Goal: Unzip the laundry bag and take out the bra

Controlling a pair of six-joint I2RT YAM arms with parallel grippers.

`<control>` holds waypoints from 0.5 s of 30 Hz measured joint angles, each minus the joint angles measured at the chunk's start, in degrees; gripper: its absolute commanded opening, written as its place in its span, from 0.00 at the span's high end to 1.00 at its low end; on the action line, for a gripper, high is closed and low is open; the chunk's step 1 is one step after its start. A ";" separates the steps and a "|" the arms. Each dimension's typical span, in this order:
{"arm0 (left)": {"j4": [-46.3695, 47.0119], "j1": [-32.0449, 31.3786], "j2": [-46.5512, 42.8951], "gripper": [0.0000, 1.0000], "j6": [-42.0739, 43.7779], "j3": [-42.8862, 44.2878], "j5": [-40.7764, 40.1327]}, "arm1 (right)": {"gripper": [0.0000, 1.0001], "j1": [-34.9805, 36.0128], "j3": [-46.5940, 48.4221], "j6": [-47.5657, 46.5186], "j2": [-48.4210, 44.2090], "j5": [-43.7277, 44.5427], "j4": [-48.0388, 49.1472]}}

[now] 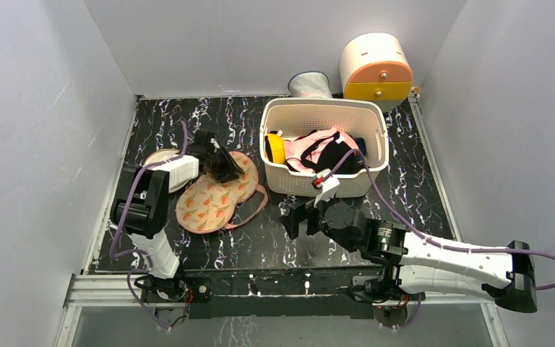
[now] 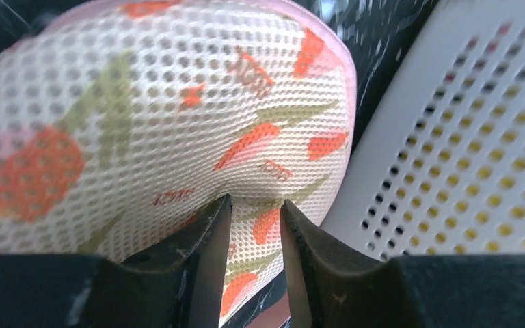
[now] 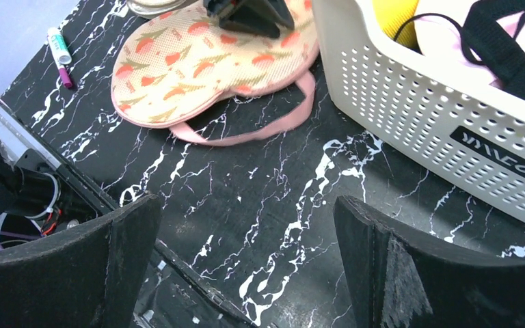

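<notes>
On the black marbled table, at about 8 o'clock from the white basket, the laundry bag lies flat and looks closed, its pink strap looping out at its 4 o'clock side. Left gripper is down on the bag's 1 o'clock lobe; in the left wrist view its fingers are nearly together over the mesh, and I cannot tell if they pinch anything. Right gripper is spread wide, holding nothing, above bare table at 6 o'clock from the basket. Pink and black garments and a yellow round thing sit in the basket. A cream disc lies at the bag's 10 o'clock.
</notes>
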 measured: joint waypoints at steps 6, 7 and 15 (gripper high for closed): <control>2.16 5.29 0.72 0.29 -2.25 3.32 1.11 | 0.02 -0.02 -0.31 1.29 -2.01 0.85 -1.51; 1.22 5.25 -0.20 0.22 -1.38 4.22 0.66 | 0.02 -0.02 -0.35 1.38 -2.21 0.90 -1.51; -10.80 4.85 -20.94 0.02 9.66 3.45 -6.43 | 0.02 -0.22 -1.22 0.79 -0.92 1.03 -0.46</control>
